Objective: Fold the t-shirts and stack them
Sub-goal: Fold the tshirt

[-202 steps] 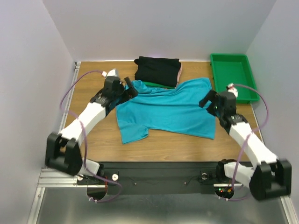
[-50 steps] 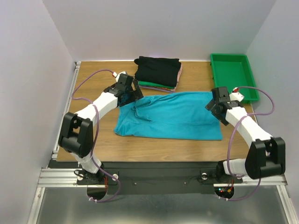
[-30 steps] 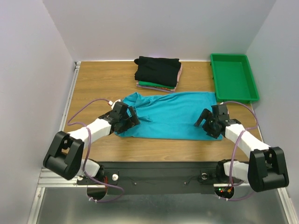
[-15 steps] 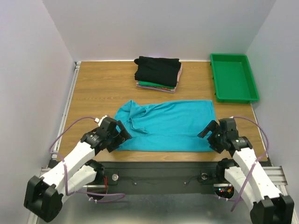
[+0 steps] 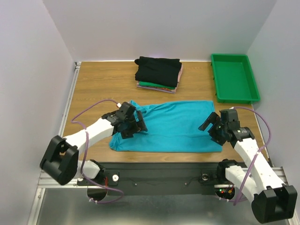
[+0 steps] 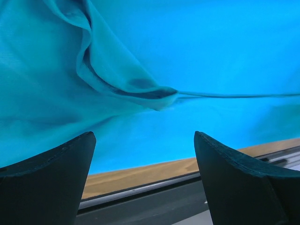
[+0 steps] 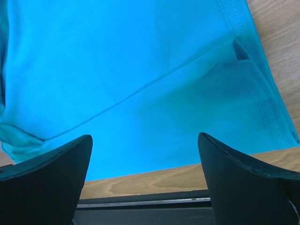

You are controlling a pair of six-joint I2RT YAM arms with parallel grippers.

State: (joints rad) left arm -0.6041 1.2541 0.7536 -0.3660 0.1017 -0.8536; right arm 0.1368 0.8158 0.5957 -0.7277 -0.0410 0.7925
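The teal t-shirt (image 5: pixel 173 126) lies folded lengthwise in a wide band across the near half of the table. It fills the left wrist view (image 6: pixel 197 56) and the right wrist view (image 7: pixel 140 70). My left gripper (image 5: pixel 132 125) is open and empty above the shirt's left end, over a bunched fold (image 6: pixel 136 89). My right gripper (image 5: pixel 213 127) is open and empty above the shirt's right end. A stack of folded t-shirts, black (image 5: pixel 158 69) on top of green and pink, sits at the back centre.
A rigid green plastic tray (image 5: pixel 233 77) stands at the back right. The table's front edge and a black rail (image 5: pixel 164 171) run just below the teal shirt. Bare wood (image 5: pixel 93 89) lies left of the stack.
Both grippers carried the shirt's far edge toward the near edge, folding it into a band, then let go. In the last half second both moved back over the shirt's ends.
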